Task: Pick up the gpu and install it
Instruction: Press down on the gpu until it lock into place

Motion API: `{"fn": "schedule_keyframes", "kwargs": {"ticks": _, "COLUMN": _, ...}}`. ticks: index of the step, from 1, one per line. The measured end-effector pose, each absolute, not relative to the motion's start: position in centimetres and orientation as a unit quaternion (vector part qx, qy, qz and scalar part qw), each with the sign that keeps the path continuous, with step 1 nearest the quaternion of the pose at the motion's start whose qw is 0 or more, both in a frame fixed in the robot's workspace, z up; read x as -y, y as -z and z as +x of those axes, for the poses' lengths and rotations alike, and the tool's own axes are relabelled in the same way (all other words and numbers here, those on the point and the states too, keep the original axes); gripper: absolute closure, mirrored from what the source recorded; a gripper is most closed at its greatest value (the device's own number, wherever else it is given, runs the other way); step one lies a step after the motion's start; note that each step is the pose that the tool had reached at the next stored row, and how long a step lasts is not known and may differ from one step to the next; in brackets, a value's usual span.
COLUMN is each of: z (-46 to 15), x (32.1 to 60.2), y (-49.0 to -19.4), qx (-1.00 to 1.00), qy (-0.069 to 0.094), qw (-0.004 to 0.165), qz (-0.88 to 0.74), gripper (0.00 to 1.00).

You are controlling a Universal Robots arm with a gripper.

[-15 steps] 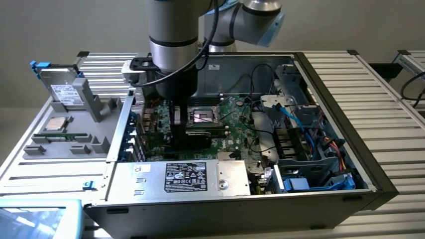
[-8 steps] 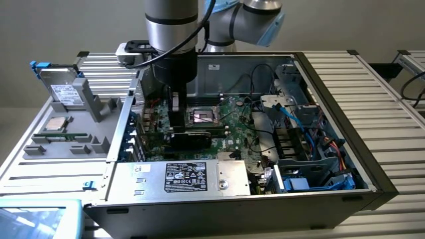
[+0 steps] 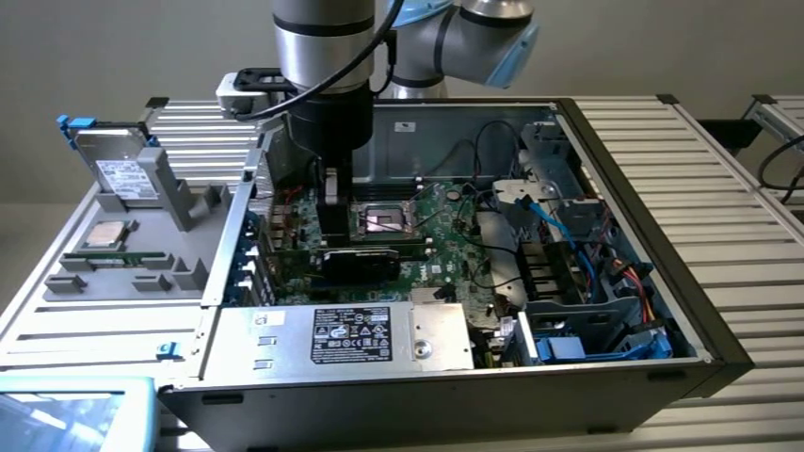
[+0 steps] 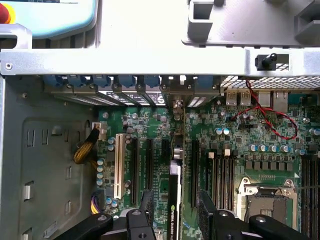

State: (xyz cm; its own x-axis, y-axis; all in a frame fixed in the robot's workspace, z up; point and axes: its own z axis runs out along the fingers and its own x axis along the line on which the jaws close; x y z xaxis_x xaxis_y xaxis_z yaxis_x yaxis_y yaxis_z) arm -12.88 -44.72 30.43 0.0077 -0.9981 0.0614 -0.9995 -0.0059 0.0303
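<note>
A robot arm reaches straight down into an open desktop computer case [image 3: 703, 311] that lies on its side on a slatted metal table [image 3: 741, 235]. The gripper [image 3: 337, 218] is low over the green motherboard [image 3: 440, 226], just to the exterior view's left of the bare processor socket [image 3: 383, 222]. In the wrist view the two black fingers [image 4: 207, 210] stand on either side of the gpu [image 4: 173, 205], a thin card seen edge-on, standing upright and ungripped between them. The card sits in line with one of the long black expansion slots [image 4: 194, 172], its lower edge down at the board and its far end reaching toward the row of slot openings [image 4: 145, 95] in the case's rear wall; whether it is fully seated cannot be told. In the exterior view the card shows as a dark slab [image 3: 364, 261] directly under the gripper. A white slot [image 4: 119, 165] lies parallel a few slots away. To the exterior view's left of the case, a grey parts tray [image 3: 138, 264] holds a silver drive [image 3: 123, 169] with a white label, propped upright, and a square processor chip [image 3: 105, 234] lying flat. A silver power supply box [image 3: 364, 334] fills the near corner of the case.
</note>
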Motion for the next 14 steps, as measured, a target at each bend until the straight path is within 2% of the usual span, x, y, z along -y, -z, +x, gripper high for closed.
{"fn": "schedule_keyframes", "kwargs": {"ticks": 6, "z": -12.88, "x": 44.72, "y": -30.43, "qx": 0.704, "qy": -0.011, "qw": 0.033, "qz": 0.709, "gripper": 0.54}}
{"fn": "schedule_keyframes", "kwargs": {"ticks": 9, "z": -12.88, "x": 44.71, "y": -30.43, "qx": 0.704, "qy": -0.011, "qw": 0.033, "qz": 0.709, "gripper": 0.73}}
{"fn": "schedule_keyframes", "kwargs": {"ticks": 10, "z": -12.88, "x": 44.7, "y": -30.42, "qx": 0.704, "qy": -0.011, "qw": 0.033, "qz": 0.709, "gripper": 0.73}}
{"fn": "schedule_keyframes", "kwargs": {"ticks": 12, "z": -12.9, "x": 44.58, "y": -30.37, "qx": 0.704, "qy": -0.014, "qw": 0.036, "qz": 0.709, "gripper": 0.85}}
{"fn": "schedule_keyframes", "kwargs": {"ticks": 14, "z": -13.32, "x": 44.43, "y": -30.18, "qx": 0.704, "qy": -0.017, "qw": 0.038, "qz": 0.709, "gripper": 0.88}}
